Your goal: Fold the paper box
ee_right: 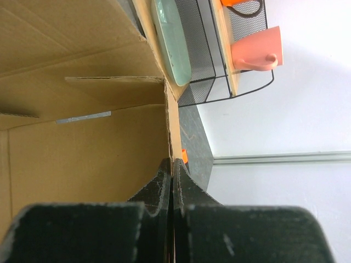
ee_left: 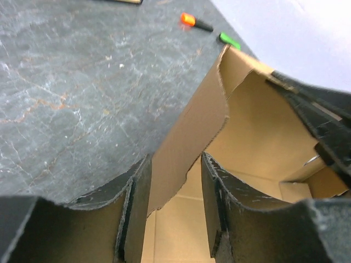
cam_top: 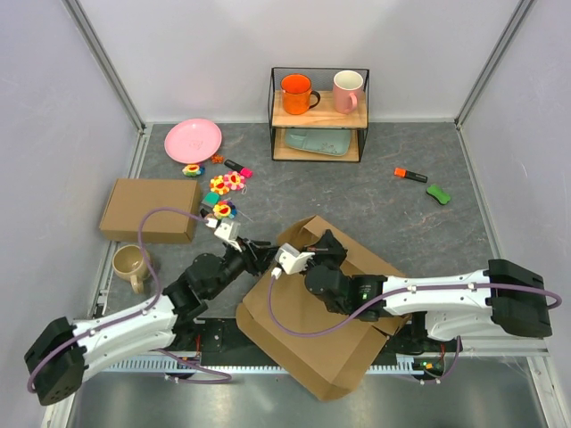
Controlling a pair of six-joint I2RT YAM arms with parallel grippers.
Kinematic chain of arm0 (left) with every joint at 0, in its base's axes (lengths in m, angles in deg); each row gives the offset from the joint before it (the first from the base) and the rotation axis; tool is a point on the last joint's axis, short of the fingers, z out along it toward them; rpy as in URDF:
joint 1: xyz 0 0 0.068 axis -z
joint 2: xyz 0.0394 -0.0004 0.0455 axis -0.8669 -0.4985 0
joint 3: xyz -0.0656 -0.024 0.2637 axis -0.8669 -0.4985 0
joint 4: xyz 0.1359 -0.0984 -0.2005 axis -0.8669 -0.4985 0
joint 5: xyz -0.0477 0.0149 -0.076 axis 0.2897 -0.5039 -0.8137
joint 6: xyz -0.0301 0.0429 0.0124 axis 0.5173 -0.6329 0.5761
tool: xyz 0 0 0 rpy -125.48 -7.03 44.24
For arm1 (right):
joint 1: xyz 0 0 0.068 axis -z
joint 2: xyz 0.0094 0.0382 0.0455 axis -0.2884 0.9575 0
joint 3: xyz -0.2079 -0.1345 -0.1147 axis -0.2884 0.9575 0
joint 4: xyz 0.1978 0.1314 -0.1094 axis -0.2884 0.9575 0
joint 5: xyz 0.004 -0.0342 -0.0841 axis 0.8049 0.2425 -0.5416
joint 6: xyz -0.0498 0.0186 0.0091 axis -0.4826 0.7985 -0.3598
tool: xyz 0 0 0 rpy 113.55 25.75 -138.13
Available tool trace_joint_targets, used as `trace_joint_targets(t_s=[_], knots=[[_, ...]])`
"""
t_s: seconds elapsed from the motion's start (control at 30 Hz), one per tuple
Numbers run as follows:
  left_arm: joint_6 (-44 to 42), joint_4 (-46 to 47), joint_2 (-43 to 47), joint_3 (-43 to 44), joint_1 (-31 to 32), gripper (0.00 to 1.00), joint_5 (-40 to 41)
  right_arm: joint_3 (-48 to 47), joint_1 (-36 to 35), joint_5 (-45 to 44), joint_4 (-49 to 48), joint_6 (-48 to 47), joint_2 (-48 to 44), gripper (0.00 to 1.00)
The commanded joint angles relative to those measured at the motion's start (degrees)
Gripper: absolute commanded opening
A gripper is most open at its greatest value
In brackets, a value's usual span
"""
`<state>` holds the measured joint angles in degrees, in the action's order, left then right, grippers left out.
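Observation:
The paper box [cam_top: 335,357] is brown cardboard, partly raised, lying skewed at the near middle of the table. My left gripper [cam_top: 259,253] is at its left upper wall. In the left wrist view this gripper [ee_left: 174,192] is open, and a raised wall edge of the box [ee_left: 186,137] stands between the fingers [ee_left: 137,203] without being clamped. My right gripper [cam_top: 319,250] is at the box's far corner. In the right wrist view it [ee_right: 173,176] is shut on the thin edge of a box wall [ee_right: 82,148].
A second, closed brown box [cam_top: 150,209] lies at the left, with a tan mug [cam_top: 130,264] near it. At the back stand a wire shelf [cam_top: 319,114] with two mugs, a pink plate [cam_top: 193,140] and small toys [cam_top: 225,185]. An orange marker [cam_top: 410,175] and a green piece [cam_top: 438,193] lie at the right.

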<state>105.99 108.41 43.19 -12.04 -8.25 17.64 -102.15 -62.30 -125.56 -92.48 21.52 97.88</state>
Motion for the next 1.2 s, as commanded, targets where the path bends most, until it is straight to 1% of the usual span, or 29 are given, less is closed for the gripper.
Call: trace_joint_targets(t_s=[0.0, 0.07, 0.1, 0.13, 0.17, 0.2, 0.23, 0.27, 0.3, 0.37, 0.4, 0.43, 0.47, 0.5, 0.53, 0.57, 0.6, 0.63, 0.73, 0.77, 0.8, 0.93, 1.0, 1.17], knots=[[0.39, -9.06, 9.3, 2.62, 0.18, 0.49, 2.92, 2.67, -1.44, 4.74, 8.97, 7.26, 3.53, 0.0], [0.3, -11.97, 12.75, 2.89, 0.18, 0.48, 3.97, 2.93, -1.97, 4.3, 8.97, 7.44, 3.71, 0.0], [0.74, -14.94, 16.24, 2.89, 0.18, 0.48, 5.02, 2.94, -2.05, 4.13, 8.97, 7.7, 3.8, 0.0], [2.83, -16.71, 17.76, 2.89, 0.18, 0.49, 6.51, 3.02, -2.4, 3.95, 8.97, 7.79, 3.97, 0.0], [4.59, -18.38, 19.25, 2.81, 0.18, 0.49, 11.4, 3.02, -2.58, 3.69, 8.97, 7.96, 4.06, 0.0], [6.44, -21.61, 20.75, 2.54, 0.18, 0.49, 14.32, 3.02, -2.67, 3.69, 8.97, 8.05, 4.06, 0.0], [8.02, -21.91, 22.24, 1.5, 0.18, 0.48, 16.78, 2.85, -3.02, 3.6, 8.97, 8.23, 4.15, 0.0], [8.12, -21.65, 22.6, 0.88, 0.18, 0.48, 20.72, 2.85, -3.2, 3.43, 8.97, 8.4, 4.24, 0.0], [8.04, -19.56, 22.26, 0.18, 0.09, 0.49, 22.33, 2.76, -3.29, 3.34, 8.97, 8.49, 4.33, 0.0], [7.25, -16.65, 17.88, -0.97, 0.09, 0.51, 26.19, 2.59, -3.81, 3.34, 8.97, 8.75, 4.24, 0.0], [6.72, -15.07, 15.51, -0.89, 0.09, 0.52, 26.47, 2.5, -3.99, 3.07, 8.97, 8.75, 4.33, 0.0], [4.37, -10.62, 12.36, -0.19, 0.09, 0.52, 26.21, 2.41, -4.42, 2.99, 8.97, 8.84, 4.41, 0.0], [3.3, -8.83, 6.32, 0.43, 0.09, 0.52, 24.65, 2.32, -4.52, 2.98, 8.97, 8.76, 4.33, 0.0], [2.42, -7.16, 2.6, 1.39, 0.09, 0.53, 23.5, 2.41, -4.69, 3.07, 8.62, 8.67, 4.24, 0.0], [0.24, -4.27, -0.3, 3.23, 0.09, 0.53, 20.53, 2.23, -4.78, 3.16, 8.53, 8.67, 4.33, 0.0], [-0.74, -2.42, -5.47, 3.94, 0.09, 0.53, 18.85, 1.97, -4.87, 3.07, 8.44, 8.58, 4.33, 0.0], [-1.45, -0.57, -7.26, 4.38, 0.09, 0.54, 17.26, 1.79, -4.87, 3.25, 8.36, 8.58, 4.33, 0.0], [-2.41, 3.36, -8.49, 4.39, 0.09, 0.55, 13.94, 1.62, -4.96, 3.51, 8.36, 8.58, 4.24, 0.0], [-2.69, 10.06, -9.04, 1.06, 0.09, 0.59, 9.62, 1.18, -5.22, 3.86, 8.62, 8.4, 4.15, 0.0], [-2.51, 13.3, -7.99, 0.0, 0.09, 0.6, 9.17, 1.09, -5.22, 3.78, 8.71, 8.23, 4.06, 0.0], [-2.34, 14.9, -7.28, -2.01, 0.09, 0.61, 8.73, 1.09, -5.22, 3.86, 8.71, 8.23, 4.06, 0.0], [-2.25, 21.23, -5.78, -5.19, 0.09, 0.64, 5.57, 1.09, -5.22, 4.74, 8.45, 8.49, 3.71, 0.0], [-2.25, 24.22, -7.53, -5.11, 0.09, 0.64, 3.9, 1.09, -5.13, 4.83, 8.27, 8.58, 3.88, 0.0], [-1.11, 29.67, -13.51, -4.84, 0.26, 0.64, -3.92, 1.53, -5.22, 5.18, 8.0, 9.19, 3.89, 0.0]])
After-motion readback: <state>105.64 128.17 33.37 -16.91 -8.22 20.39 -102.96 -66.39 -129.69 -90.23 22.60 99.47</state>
